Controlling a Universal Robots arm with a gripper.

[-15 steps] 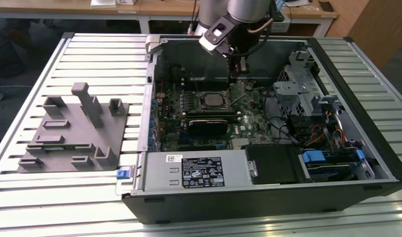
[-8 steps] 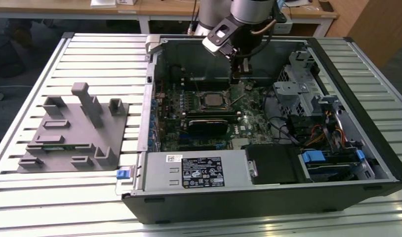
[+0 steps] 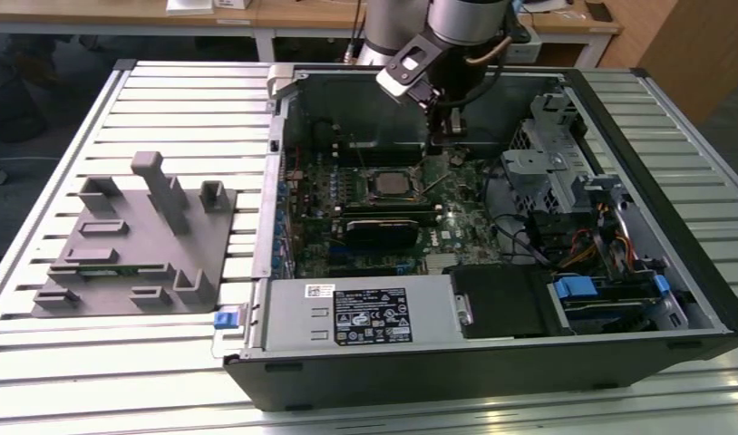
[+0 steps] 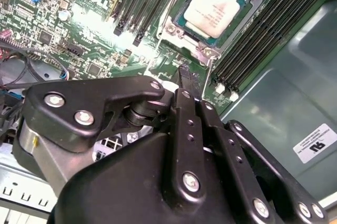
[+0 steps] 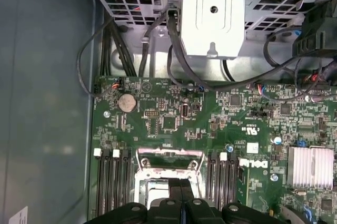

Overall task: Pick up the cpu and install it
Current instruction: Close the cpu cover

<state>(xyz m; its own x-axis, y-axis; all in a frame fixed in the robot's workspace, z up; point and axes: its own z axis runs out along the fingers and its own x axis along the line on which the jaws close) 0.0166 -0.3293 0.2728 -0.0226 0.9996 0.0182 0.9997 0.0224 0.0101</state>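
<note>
Clear above cpu (image 4: pixel 213 8); drive cage (image 3: pixel 548 149) alongside

- Arm (image 3: pixel 466 23): upper length cut off at the exterior view's edge.
- Claw (image 3: pixel 445 136): tips too small to judge in the exterior view.
- Socket frame (image 5: pixel 169 162): partly covered, with its contents, by the claw in the first wrist view.
- Motherboard (image 4: pixel 95 29): large part hidden behind the claw body in the second wrist view.
- Grey fixture (image 3: pixel 133 240): parts in its slots too small to identify.
</note>
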